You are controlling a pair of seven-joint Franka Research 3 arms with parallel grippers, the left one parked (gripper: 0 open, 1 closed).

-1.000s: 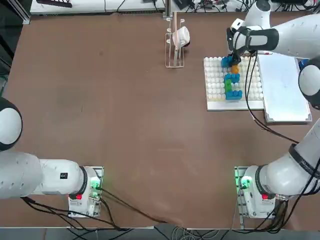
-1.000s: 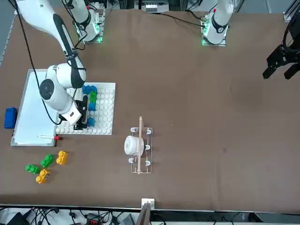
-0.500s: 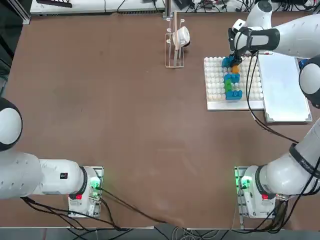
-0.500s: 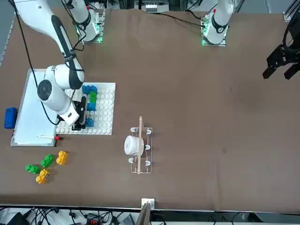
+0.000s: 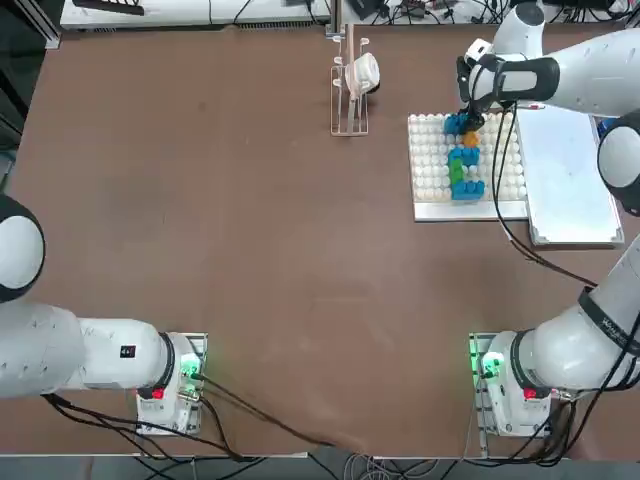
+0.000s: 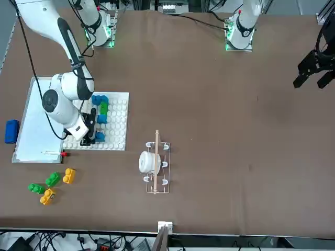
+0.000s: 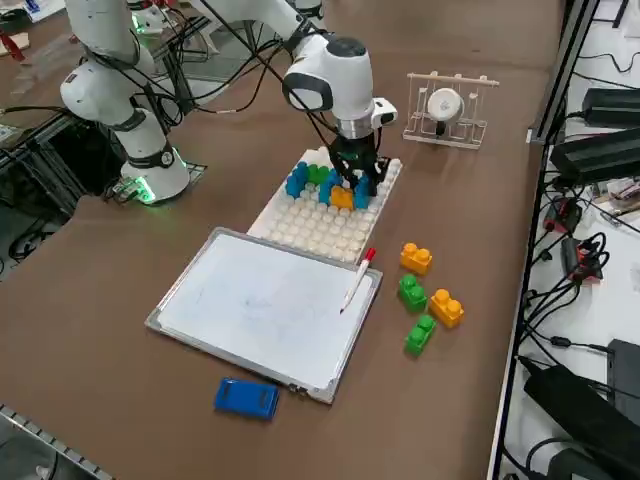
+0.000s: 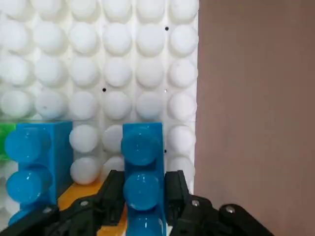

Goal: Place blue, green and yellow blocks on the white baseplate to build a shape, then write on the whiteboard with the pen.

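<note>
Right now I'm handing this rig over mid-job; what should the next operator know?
Right gripper: shut on a blue block at the far end of the white baseplate, beside the orange-yellow block in the shape.
Done: most of the blue, green and yellow shape.
Spare blocks lie on the table beyond the whiteboard.
The pen lies on the whiteboard's edge, untouched.
Left: seat and release this block, then write.

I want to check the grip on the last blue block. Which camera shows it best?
The right wrist view: the right gripper is closed on the blue block, fingers on both sides, over the white baseplate. From the side the gripper partly hides the block; in the top and front views the arm covers most of it.
</note>
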